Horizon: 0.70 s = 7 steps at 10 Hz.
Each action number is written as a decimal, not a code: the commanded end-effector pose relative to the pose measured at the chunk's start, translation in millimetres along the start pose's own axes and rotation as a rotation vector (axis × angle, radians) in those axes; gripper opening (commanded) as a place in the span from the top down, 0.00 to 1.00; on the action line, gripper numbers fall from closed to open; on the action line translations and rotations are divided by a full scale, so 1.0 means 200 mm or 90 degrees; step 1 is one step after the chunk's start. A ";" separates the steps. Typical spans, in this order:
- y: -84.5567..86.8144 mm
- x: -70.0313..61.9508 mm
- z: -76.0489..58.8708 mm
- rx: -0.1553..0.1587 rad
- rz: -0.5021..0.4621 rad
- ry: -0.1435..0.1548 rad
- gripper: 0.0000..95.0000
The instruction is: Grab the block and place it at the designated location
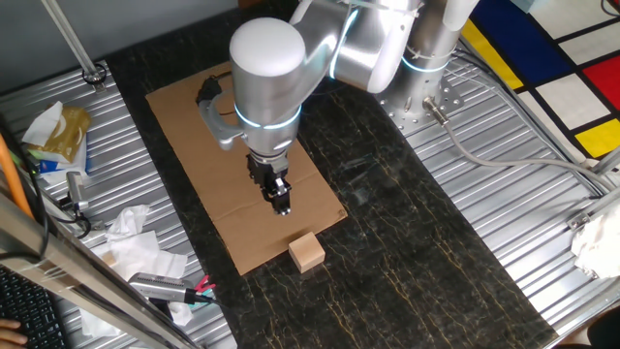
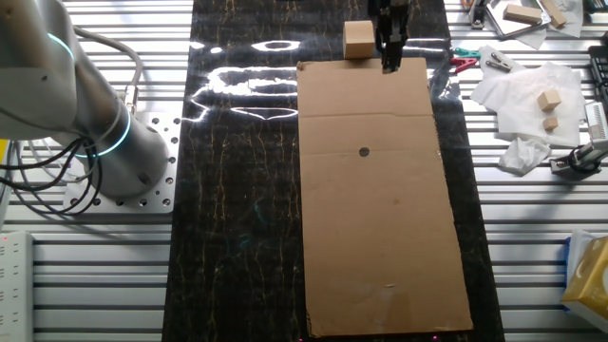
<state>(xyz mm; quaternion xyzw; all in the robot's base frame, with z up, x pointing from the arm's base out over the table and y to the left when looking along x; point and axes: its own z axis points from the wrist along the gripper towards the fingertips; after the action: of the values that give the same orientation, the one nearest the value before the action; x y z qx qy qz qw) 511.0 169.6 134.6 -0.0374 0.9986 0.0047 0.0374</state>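
Cardboard sheet (image 2: 380, 237), block (image 1: 306, 252) beside (gripper (image 1: 282, 206) near)

open cardboard sheet (image 2: 380, 218) around black dot (image 2: 364, 151) — block (image 2: 358, 40) at edge

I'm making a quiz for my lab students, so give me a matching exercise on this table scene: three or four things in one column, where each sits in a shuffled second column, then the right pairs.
Things:
1. small pale tan wooden cube
2. small round black dot
3. black two-finger gripper
4. crumpled white paper scraps

Places:
A. on the ribbed metal surface beside the dark tabletop
B. above the end of the brown cardboard sheet, near the cube
C. on the dark marbled tabletop, just off the sheet's edge
D. marked on the sheet itself

Pairs: 1-C, 2-D, 3-B, 4-A
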 end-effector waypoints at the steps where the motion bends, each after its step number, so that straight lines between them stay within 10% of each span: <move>1: 0.02 0.00 0.01 0.002 0.005 0.000 0.20; 7: 0.16 -0.01 0.02 0.007 0.029 0.001 0.20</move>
<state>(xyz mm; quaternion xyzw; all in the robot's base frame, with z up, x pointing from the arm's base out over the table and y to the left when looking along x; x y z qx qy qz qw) 511.5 206.1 131.3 -0.0120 0.9993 0.0006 0.0360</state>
